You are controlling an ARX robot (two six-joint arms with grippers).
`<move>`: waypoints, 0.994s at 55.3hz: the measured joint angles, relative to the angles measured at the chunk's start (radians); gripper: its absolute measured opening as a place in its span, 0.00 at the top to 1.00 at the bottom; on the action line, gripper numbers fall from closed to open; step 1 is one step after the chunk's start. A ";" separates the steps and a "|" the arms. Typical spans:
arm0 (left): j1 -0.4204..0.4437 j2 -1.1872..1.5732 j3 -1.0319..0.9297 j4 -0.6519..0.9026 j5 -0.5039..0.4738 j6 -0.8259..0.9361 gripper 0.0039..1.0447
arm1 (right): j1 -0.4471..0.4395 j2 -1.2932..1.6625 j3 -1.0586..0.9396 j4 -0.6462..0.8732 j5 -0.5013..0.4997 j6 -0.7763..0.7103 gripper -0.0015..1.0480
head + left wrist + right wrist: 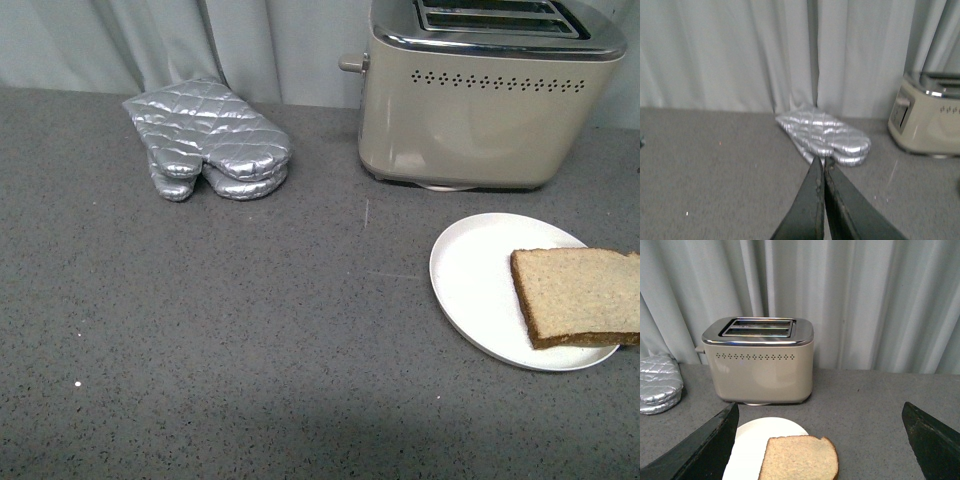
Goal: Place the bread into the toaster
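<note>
The mitt (208, 140) lies flat on the tabletop (250, 330), well to the left of the toaster (480, 95) and level with its front face. The left tool (821, 165) is closed on nothing, its two fingers pressed together. Its wrist view looks over the mitt, with the toaster off at the far edge, so this arm is poorly placed for the job.

The toaster stands against the curtain, its lever on the left end and both slots empty. The slots run side to side, parallel to its broad vented face.

In front of the toaster, a little to the right, sits the plate (470, 270). The bread (580, 295) lies flat on the plate's right part and runs past the rim there. The front view cuts the slice off, so its long axis cannot be told.

The right tool (820, 410) is wide open and holds nothing. In its wrist view the slice sits between the two spread fingers, with the toaster straight beyond. By my reading the right arm is much the nearer one. The bread lies ahead of and below this tool, on the line to the slots. A flat slice must be tipped upright, with its broad face parallel to the slots, before it can enter one.
</note>
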 joint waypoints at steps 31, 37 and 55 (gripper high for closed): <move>0.000 -0.006 0.000 -0.004 0.000 0.000 0.29 | -0.229 0.855 0.217 0.220 -0.139 -0.126 0.09; 0.000 -0.006 0.000 -0.004 0.000 0.000 0.14 | -0.294 1.118 0.330 0.188 -0.214 -0.115 0.09; 0.000 -0.006 0.000 -0.004 0.000 0.002 0.06 | -0.381 1.654 0.666 -0.027 -0.372 -0.074 0.09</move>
